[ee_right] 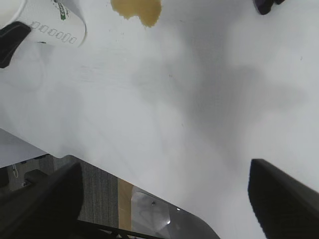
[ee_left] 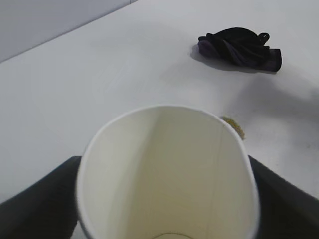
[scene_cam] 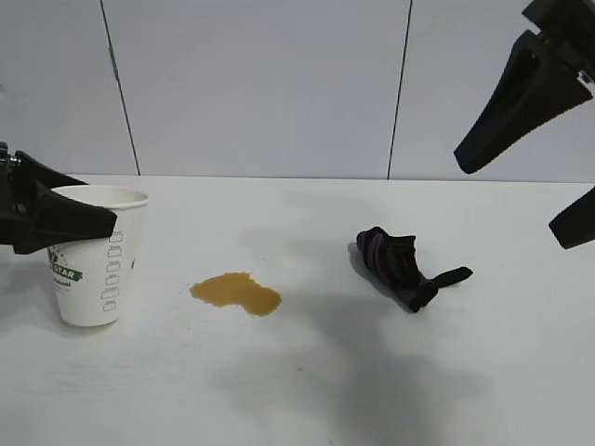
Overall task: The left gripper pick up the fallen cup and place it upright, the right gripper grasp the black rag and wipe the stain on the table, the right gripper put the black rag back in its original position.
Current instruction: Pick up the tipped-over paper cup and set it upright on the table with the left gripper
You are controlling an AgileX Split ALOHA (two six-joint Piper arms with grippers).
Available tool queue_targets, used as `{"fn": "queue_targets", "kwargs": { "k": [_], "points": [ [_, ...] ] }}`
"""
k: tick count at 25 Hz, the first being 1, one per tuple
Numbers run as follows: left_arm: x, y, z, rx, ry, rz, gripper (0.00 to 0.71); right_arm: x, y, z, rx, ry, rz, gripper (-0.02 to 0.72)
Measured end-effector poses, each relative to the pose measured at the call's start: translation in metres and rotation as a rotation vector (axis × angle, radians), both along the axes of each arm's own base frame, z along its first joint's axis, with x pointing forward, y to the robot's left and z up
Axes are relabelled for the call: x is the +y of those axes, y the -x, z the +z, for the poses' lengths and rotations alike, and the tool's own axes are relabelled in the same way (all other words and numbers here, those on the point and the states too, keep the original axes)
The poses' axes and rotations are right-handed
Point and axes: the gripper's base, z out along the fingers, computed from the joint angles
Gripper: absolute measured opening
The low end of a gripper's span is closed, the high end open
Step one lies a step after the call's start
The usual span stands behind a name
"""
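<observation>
At the far left of the exterior view, the left claw (scene_cam: 65, 223), black with wedge-shaped fingers, clasps the white textured paper cup (scene_cam: 91, 255), which stands upright on the wide white counter (scene_cam: 307, 381). Just right of it lies the amber-brown stain (scene_cam: 236, 293). Farther right sits the crumpled black rag (scene_cam: 404, 265) with purple stripes. High at the right edge, the black right claw (scene_cam: 530, 158) hangs spread wide, holding nothing.

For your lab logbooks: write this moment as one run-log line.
left gripper: around upright cup | right gripper: open, raised | rag: untouched | stain: unwiped
</observation>
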Motion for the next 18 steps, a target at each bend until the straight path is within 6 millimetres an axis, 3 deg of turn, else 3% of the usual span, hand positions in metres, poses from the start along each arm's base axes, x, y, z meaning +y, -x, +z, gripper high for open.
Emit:
{"fn": "queue_targets", "kwargs": {
  "k": [12, 18],
  "points": [
    [-0.0004, 0.0002, 0.0000, -0.070, -0.037, -0.043, 0.574, -0.0002, -0.0005, 0.0000, -0.005, 0.001, -0.004, 0.622],
    [-0.0008, 0.0004, 0.0006, -0.067, -0.027, -0.044, 0.670, -0.0006, -0.0018, 0.0002, -0.016, 0.004, -0.013, 0.622]
  ]
}}
